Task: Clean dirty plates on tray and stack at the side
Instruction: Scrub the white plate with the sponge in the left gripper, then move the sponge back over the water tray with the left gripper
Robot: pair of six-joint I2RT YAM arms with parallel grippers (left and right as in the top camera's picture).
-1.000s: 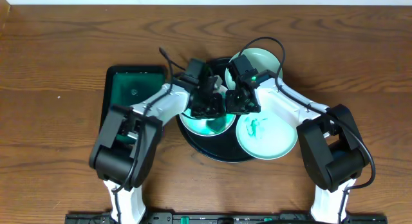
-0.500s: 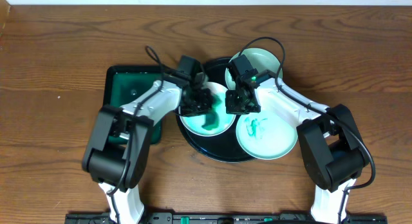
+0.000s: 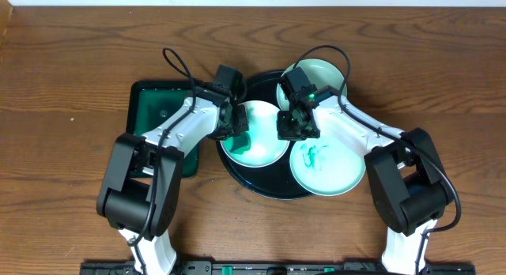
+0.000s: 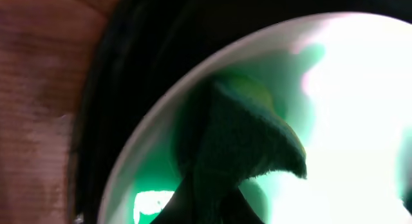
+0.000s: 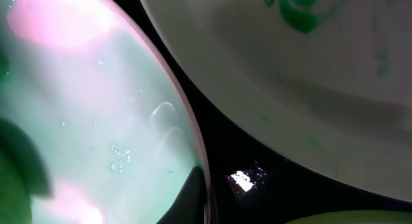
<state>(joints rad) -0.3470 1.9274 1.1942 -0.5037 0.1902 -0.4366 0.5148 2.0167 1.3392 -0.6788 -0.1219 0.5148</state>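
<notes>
Overhead, step: wiping left plate on black tray; smeared plate at tray's right edge likely next; table right of tray free for stacking.
Overhead, grippers: left gripper at left plate's left rim; right gripper pressed together at its right rim.
Left wrist: dark green sponge pinched, down on left plate.
Right wrist: narrow tray gap between plates.

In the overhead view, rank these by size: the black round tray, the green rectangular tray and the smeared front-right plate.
Largest to smallest:
1. black round tray
2. green rectangular tray
3. smeared front-right plate
</notes>
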